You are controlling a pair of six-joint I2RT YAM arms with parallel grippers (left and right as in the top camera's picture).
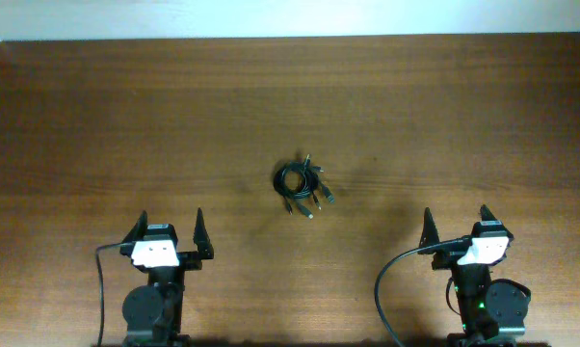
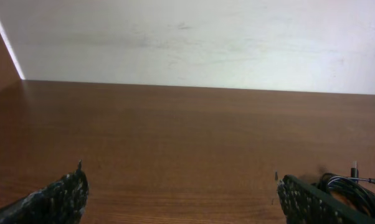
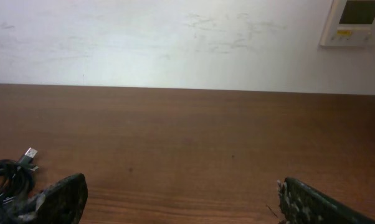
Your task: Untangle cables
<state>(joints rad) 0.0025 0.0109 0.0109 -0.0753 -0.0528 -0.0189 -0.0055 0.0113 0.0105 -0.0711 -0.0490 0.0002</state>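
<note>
The cables (image 1: pixel 303 183) lie as one small tangled black bundle with plug ends sticking out, near the middle of the brown table. My left gripper (image 1: pixel 168 228) is open and empty at the front left, well short of the bundle. My right gripper (image 1: pixel 457 222) is open and empty at the front right. In the left wrist view the cables (image 2: pixel 356 186) show at the lower right, past my right finger, with the left gripper (image 2: pixel 181 193) wide open. In the right wrist view the cables (image 3: pixel 10 177) show at the lower left, with the right gripper (image 3: pixel 181 196) wide open.
The wooden table (image 1: pixel 126 125) ends at a white wall along the back. Thicker black arm cables (image 1: pixel 386 289) run from each arm base at the front edge. A white wall panel (image 3: pixel 356 22) hangs at the upper right in the right wrist view.
</note>
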